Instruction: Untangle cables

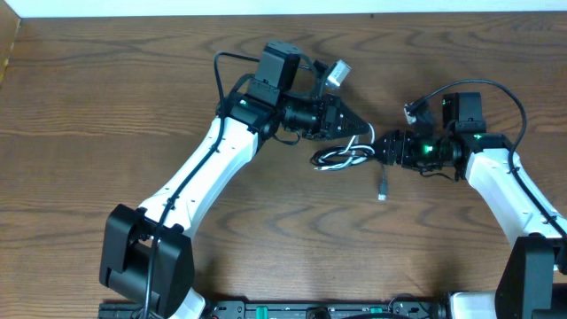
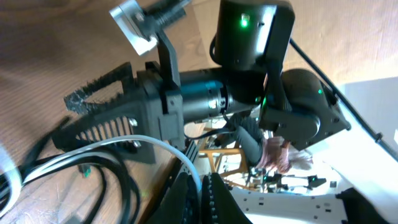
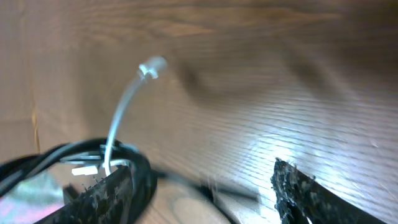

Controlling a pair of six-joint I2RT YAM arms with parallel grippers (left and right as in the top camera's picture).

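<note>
Facing off across the tangle (image 1: 341, 158), both pincers are right on top of it!

Danger first. The left pincer (image 2: 200, 186) is clenched, and the white cable (image 2: 124, 142) curves straight into its tips, so it looks to be gripping that cord. If it hauls away while the loops lie crossed, I reckon the tangle cinches tighter instead of opening. The whole bundle could also just swing above the worktop (image 1: 106, 106).

The right pincer (image 3: 199, 177) is released, fingers wide apart, black cable strands between them. One finger is touching or just beside the black cable (image 3: 50, 158); I can't tell which, but the cord runs into the gap. Clamp from here and it likely misses, or bites both cords together. The pincers also sit nose to nose, so a careless pull risks a bump.

As for position, the tangle hangs above the worktop at centre, between the two pincers. It sits just below the left tips and just beside the right's. From the right wrist, the black loops bunch at that one finger, off to the side of the opening. The white cable runs out past them to a plug (image 3: 152, 65) dangling free above the wood.
</note>
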